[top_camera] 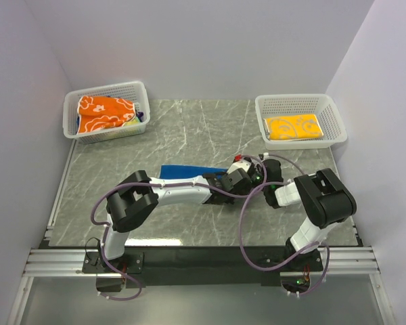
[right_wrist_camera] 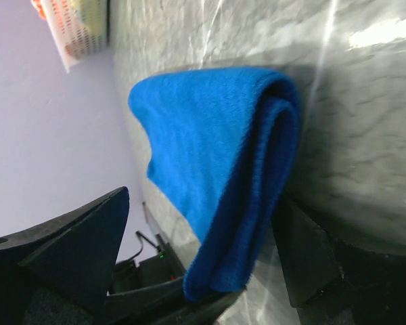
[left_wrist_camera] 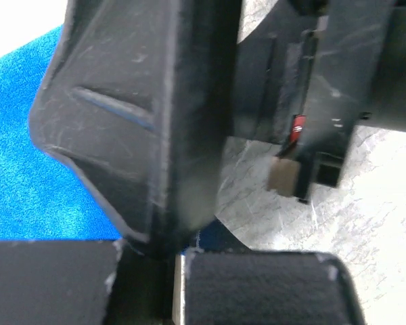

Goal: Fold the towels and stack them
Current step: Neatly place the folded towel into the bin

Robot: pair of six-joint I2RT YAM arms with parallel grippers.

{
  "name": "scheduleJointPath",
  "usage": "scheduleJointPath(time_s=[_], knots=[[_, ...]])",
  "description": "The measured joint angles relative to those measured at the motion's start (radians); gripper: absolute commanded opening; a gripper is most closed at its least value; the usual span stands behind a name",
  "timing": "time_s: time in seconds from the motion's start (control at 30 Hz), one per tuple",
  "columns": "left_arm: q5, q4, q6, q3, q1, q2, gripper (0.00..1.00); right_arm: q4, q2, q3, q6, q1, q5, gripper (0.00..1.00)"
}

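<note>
Working on the table (top_camera: 122, 149), well short of the far-right basket (top_camera: 338, 128) with the yellow towel (top_camera: 294, 126), pinching the right end of the folded blue towel (right_wrist_camera: 210, 135) in the clamped left gripper (left_wrist_camera: 176, 271), likely securing the fold, while straddling it with the right gripper (right_wrist_camera: 204, 203) spread wide.

You're looking at a grey, marble-veined table (top_camera: 189, 135) closed in by plain pale lilac walls: a back wall (top_camera: 203, 47) beyond it, a left wall (top_camera: 20, 135) and a right wall (top_camera: 386, 101) flanking it. An aluminium rail (top_camera: 203, 261) runs along its near edge. Light falls soft and even.
</note>
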Motion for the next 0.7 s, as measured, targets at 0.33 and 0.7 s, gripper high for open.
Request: scheduleJointPath(time_s=[0.33, 0.7], knots=[[0.011, -0.001, -0.002, 0.005, 0.004, 0.001, 0.01, 0.023, 0.06, 0.019, 0.044, 0.037, -0.006, 0.61], [0.045, 0.003, -0.032, 0.024, 0.005, 0.014, 0.6, -0.131, 0.065, 0.051, -0.022, 0.045, 0.008, 0.0]])
